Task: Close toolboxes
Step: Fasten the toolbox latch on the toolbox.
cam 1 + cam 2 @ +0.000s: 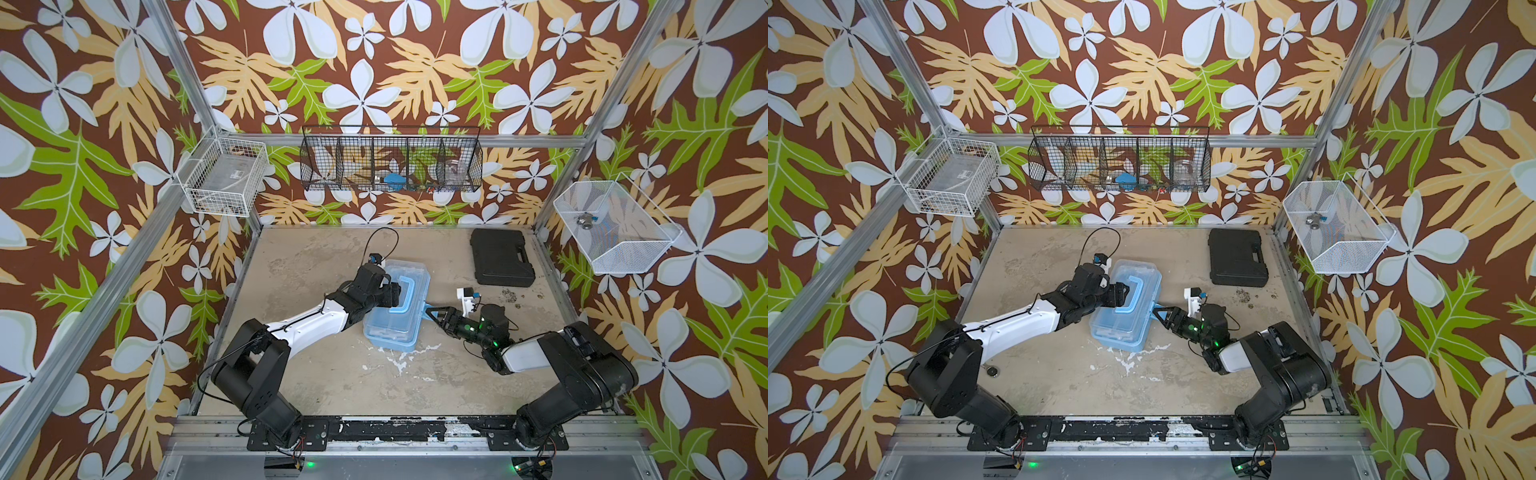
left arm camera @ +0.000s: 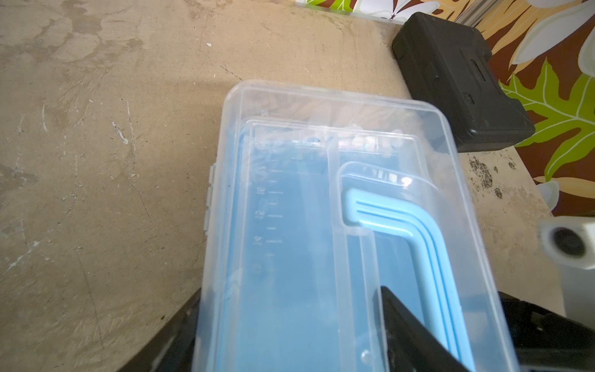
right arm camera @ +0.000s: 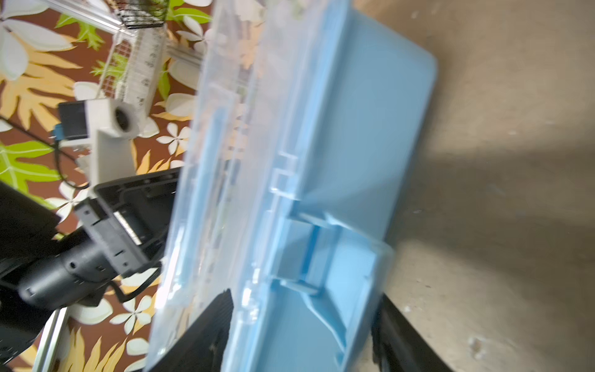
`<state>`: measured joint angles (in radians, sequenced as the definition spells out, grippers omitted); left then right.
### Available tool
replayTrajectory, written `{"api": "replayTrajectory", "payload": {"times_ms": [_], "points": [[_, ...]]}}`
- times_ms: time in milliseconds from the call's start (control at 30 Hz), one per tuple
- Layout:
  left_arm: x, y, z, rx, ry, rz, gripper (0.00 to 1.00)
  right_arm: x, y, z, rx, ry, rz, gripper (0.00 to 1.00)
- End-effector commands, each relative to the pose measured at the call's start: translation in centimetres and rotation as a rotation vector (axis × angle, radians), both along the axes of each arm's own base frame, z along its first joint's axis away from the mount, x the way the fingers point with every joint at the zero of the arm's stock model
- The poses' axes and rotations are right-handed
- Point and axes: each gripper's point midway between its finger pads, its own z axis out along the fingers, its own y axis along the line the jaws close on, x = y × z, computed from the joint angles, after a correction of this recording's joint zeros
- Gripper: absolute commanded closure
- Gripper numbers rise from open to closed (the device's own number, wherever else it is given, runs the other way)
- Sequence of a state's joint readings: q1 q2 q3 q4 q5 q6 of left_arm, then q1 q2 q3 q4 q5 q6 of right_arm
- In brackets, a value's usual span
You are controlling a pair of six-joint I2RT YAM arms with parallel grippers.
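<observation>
The left gripper (image 1: 392, 292) sits over the left part of the light blue toolbox (image 1: 397, 332) with its jaws spread wide. One finger (image 2: 409, 331) lies on the transparent lid (image 2: 289, 193) beside the U-shaped handle (image 1: 409, 291) and the other sits down by the left wall; whether they clamp cannot be told. The right gripper (image 1: 432, 312) straddles the right wall at the side latch (image 3: 349, 267), jaws apart, and its hold likewise cannot be told. The toolbox stands mid-desk (image 1: 332, 382), lid down on the base, well apart from the black case (image 1: 500, 257) at the far right.
</observation>
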<state>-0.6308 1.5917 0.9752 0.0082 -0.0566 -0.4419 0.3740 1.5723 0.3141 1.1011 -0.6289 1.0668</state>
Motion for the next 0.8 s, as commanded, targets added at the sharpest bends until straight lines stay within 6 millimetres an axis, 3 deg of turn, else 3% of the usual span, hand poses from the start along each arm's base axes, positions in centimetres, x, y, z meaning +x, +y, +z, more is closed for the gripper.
{"api": "replayTrajectory", "payload": {"times_ms": [0, 433, 767], "points": [[-3.52, 1.43, -4.50, 0.090, 0.206, -0.013, 0.39, -0.20, 0.41, 1.27, -0.006, -0.069, 0.037, 0.32], [-3.82, 0.65, -4.67, 0.092, 0.210, -0.030, 0.39, 0.05, 0.54, 1.76, 0.005, -0.076, 0.037, 0.32], [-3.67, 0.86, -4.12, 0.104, 0.196, -0.024, 0.39, 0.23, -0.26, 1.28, -0.126, -0.083, 0.015, 0.33]]}}
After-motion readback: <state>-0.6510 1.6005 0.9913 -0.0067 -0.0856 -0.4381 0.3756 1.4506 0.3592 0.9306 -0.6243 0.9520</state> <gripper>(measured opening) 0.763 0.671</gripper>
